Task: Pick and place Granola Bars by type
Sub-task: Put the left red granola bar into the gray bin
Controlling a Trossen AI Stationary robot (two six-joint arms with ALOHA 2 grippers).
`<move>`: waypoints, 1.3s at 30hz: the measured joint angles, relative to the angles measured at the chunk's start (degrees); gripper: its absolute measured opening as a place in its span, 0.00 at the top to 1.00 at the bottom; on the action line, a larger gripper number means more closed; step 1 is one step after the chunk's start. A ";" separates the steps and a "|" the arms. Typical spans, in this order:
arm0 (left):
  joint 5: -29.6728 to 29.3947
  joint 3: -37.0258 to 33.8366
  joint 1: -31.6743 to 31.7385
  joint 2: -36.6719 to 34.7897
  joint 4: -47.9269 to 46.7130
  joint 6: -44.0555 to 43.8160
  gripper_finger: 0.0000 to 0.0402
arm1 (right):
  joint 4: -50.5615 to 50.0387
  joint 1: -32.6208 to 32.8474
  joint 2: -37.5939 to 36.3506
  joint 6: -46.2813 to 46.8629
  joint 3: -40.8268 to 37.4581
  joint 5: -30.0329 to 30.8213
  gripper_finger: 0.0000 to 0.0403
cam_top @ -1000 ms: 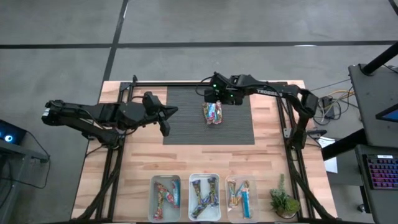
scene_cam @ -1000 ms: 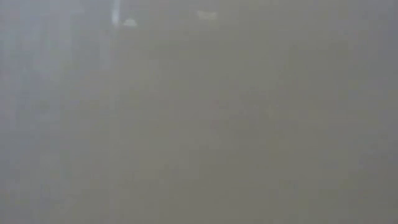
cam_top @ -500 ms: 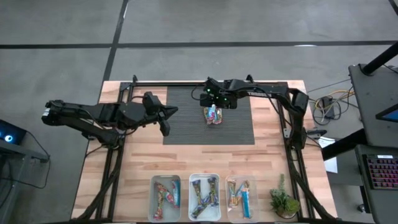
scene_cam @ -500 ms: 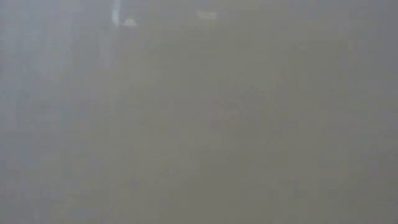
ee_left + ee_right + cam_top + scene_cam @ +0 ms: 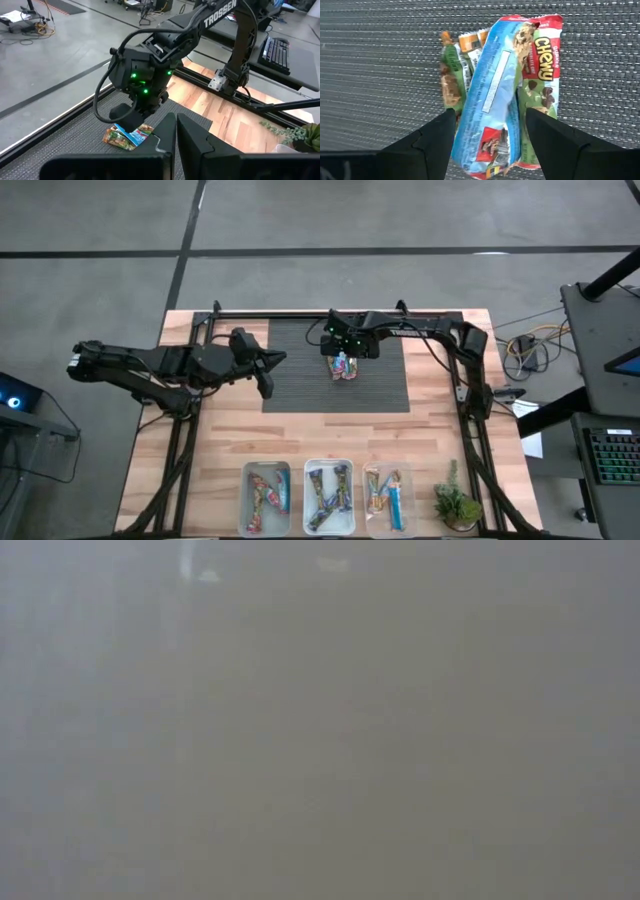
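A: Item one, movement: since the frame a second earlier we logged the right gripper (image 5: 344, 356) shifted toward nine o'clock and dropped over the small pile of granola bars (image 5: 343, 366) on the dark mat (image 5: 300, 385), hiding more of the heap.

B: Item two, fingers. We recorded the right gripper's fingers (image 5: 432, 142) partly open, straddling the blue-wrapped bar (image 5: 492, 95) that lay atop a red Chewy bar (image 5: 542, 65) and a green one (image 5: 451, 82). Nothing was pinched yet.

A: Item three, left gripper (image 5: 266, 375): parked at the mat's nine o'clock edge, fingers pressed together, empty.

B: Item four, sorted stock: three clear bins (image 5: 328, 471) at the table's six o'clock edge, each already holding bars.

A: Item five, hazards. We judged that closing here might catch the red bar's edge along with the blue one, since they overlapped; two types would then travel to one bin.

B: Also noted: the slick wrapper could slide out of a shallow pinch. The low view showed us only haze.
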 joint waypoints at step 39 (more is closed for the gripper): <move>0.00 0.00 -0.01 0.00 0.00 -0.24 1.00 | 2.60 -0.39 0.07 0.07 -3.78 1.08 0.43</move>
